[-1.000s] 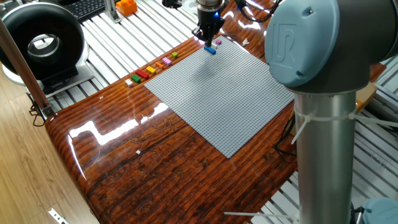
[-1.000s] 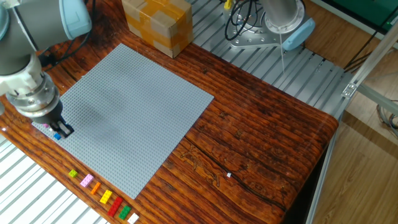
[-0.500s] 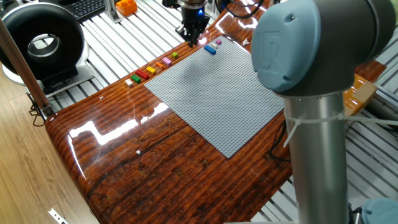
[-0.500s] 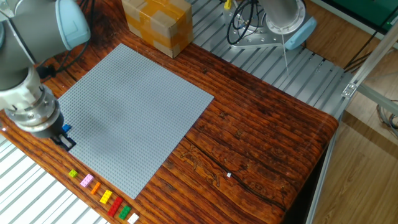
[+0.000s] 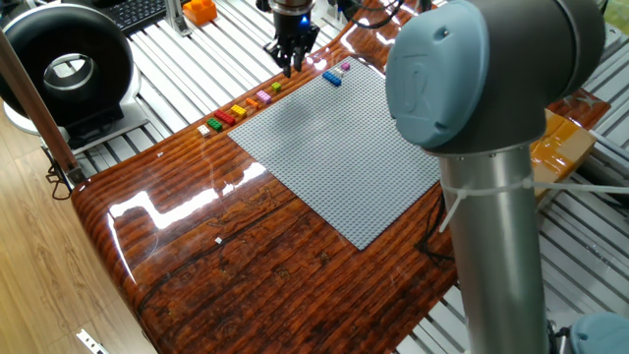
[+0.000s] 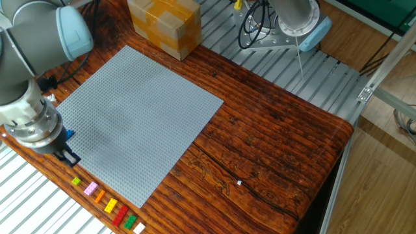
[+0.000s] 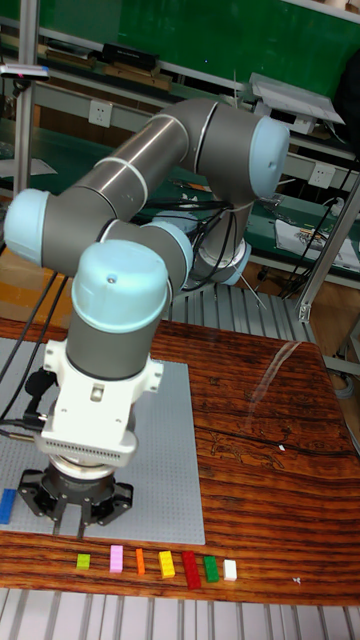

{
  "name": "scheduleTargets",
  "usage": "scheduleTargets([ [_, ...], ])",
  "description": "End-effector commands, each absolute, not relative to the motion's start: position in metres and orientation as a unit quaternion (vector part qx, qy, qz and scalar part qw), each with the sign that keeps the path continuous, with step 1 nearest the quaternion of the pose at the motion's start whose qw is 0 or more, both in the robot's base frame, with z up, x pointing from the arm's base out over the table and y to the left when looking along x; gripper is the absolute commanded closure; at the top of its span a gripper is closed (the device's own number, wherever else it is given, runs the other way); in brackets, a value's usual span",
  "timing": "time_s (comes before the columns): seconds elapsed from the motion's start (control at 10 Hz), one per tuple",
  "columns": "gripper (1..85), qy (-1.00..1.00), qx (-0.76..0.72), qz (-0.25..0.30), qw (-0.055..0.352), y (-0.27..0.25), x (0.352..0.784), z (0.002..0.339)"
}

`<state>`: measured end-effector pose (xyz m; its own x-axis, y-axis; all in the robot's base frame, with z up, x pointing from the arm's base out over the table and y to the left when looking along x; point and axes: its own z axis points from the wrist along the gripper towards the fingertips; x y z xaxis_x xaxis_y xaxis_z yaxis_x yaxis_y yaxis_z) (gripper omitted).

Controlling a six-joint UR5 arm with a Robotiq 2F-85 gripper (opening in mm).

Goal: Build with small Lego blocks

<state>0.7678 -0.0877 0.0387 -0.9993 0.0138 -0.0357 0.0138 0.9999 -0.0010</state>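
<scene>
The table (image 5: 246, 246) is glossy, dark reddish wood with a strong grain, and a large flat grey studded baseplate (image 5: 339, 147) lies square on it. Along the plate's edge, on bare wood, sits a row of small Lego blocks (image 7: 160, 563): tiny hard plastic bricks in green-yellow, pink, orange, yellow, red, green and white, set apart in a line. A blue brick (image 5: 332, 80) sits on the plate near its corner, with a pink brick (image 5: 344, 67) just beside it at the plate's rim. The gripper (image 5: 292, 67), dark and short-fingered, hangs over the plate's edge between the blue brick and the row, nearer the row's green-yellow end. Its fingers stand slightly apart and nothing shows between them. A taped cardboard box (image 6: 162, 26) stands past the plate's far corner.
</scene>
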Motion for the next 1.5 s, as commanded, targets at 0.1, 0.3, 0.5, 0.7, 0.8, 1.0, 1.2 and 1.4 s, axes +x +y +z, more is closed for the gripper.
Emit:
scheduleTargets([
  [0.1,54.3,1.000,0.011,0.014,0.026,-0.066,0.786,0.034],
  [0.3,53.7,0.999,0.003,0.016,0.029,-0.064,0.791,0.030],
  [0.5,53.0,0.999,-0.002,0.016,0.032,-0.063,0.794,0.025],
  [0.7,53.0,0.999,-0.004,0.017,0.034,-0.063,0.796,0.022],
  [0.8,53.0,0.999,-0.005,0.017,0.034,-0.063,0.796,0.021],
  [1.0,53.3,0.999,-0.004,0.017,0.037,-0.061,0.796,0.017],
  [1.2,55.0,0.999,-0.001,0.020,0.040,-0.057,0.795,0.014],
  [1.4,55.3,0.999,-0.001,0.021,0.042,-0.056,0.793,0.011],
])
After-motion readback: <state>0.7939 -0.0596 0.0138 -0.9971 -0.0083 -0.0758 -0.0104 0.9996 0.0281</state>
